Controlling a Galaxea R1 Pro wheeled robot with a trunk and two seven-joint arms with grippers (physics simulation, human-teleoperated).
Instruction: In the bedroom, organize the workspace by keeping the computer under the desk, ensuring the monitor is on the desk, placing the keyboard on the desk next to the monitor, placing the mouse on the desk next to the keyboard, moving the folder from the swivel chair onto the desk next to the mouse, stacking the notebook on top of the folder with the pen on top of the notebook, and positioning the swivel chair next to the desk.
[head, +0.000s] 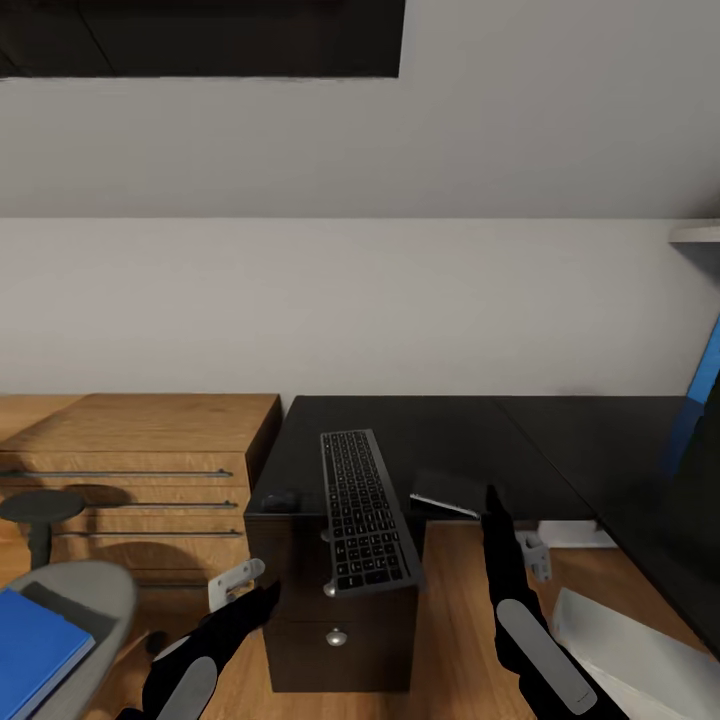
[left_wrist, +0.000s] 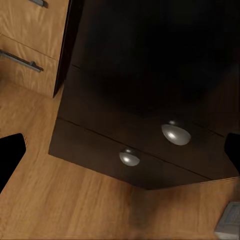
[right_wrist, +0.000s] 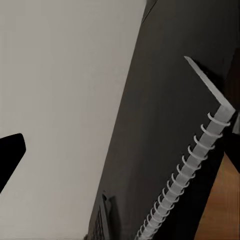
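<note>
Head view puts you facing the long black L-shaped desk (head: 560, 440), and everything below is placed against it. Your flat keyboard with black keys in a silver-grey frame (head: 363, 512) lies on the desk's near-left end above the silver-knobbed drawers (head: 336, 635), its front edge hanging past the desktop. Just beside the keyboard, nearer the desk's left corner, sits the small black rounded mouse (head: 281, 499). On the keyboard's other side, at the desk's front edge, the thin dark spiral-bound notebook (head: 448, 492) lies flat; in your right wrist view its wire coil (right_wrist: 186, 175) runs along the desktop. A light wooden low cabinet (head: 150, 470) stands against the desk's left side. Left of the drawers and well apart from the desk, the flat bright blue folder (head: 35, 650) rests on the grey padded seat of the swivel chair (head: 95, 590).

Your left gripper (head: 238, 582) hangs in front of the drawers, and your right gripper (head: 525, 545) hangs just before the notebook's edge. Neither visibly holds anything, but you cannot tell how far either set of fingers is spread.
</note>
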